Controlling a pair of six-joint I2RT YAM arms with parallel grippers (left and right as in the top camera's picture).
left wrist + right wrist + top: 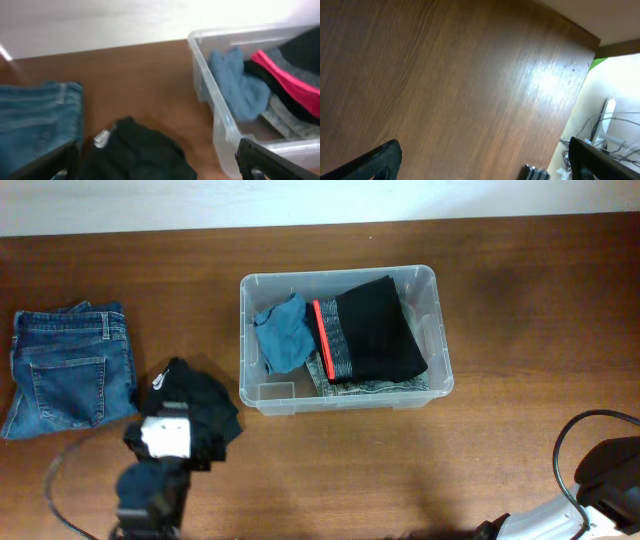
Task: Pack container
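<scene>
At the table's left edge we see folded jeans lying flat, back pocket up. Just right of them, touching or nearly so, a black heap lies crumpled near the front edge. The left arm reaches in from the front edge and points away from us over that heap. In its wrist view the left gripper hangs above the dark cloth with its two fingers spread wide apart at either side, holding nothing. They do not touch the cloth. Right of the heap, about mid-table and nearer the far edge, stands the container, upright and uncovered. Inside it a blue cloth is bunched at the left end. A black fold with a red band fills the middle and right, and grey fabric shows beneath, against the front wall. At the front right corner the right arm is raised, a cable looping over it. The right gripper faces bare wood, fingers wide apart and empty.
</scene>
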